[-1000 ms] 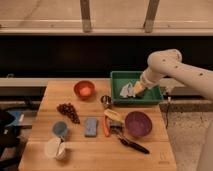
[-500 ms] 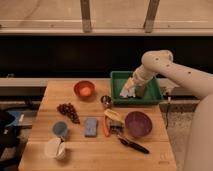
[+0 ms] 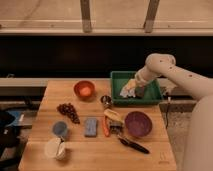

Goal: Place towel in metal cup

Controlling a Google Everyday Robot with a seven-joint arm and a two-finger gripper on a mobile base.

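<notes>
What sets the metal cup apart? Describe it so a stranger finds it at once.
On the wooden table, find the green tray at the back right, where the gripper hovers over the white towel. The metal cup stands just off the tray's front left corner, right of the orange bowl. It alone is small, grey and shiny; the bowl and tray are wider and coloured.

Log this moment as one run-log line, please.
gripper: above green bin, over towel | towel: in bin | metal cup: on table beside bin | placement: not done
</notes>
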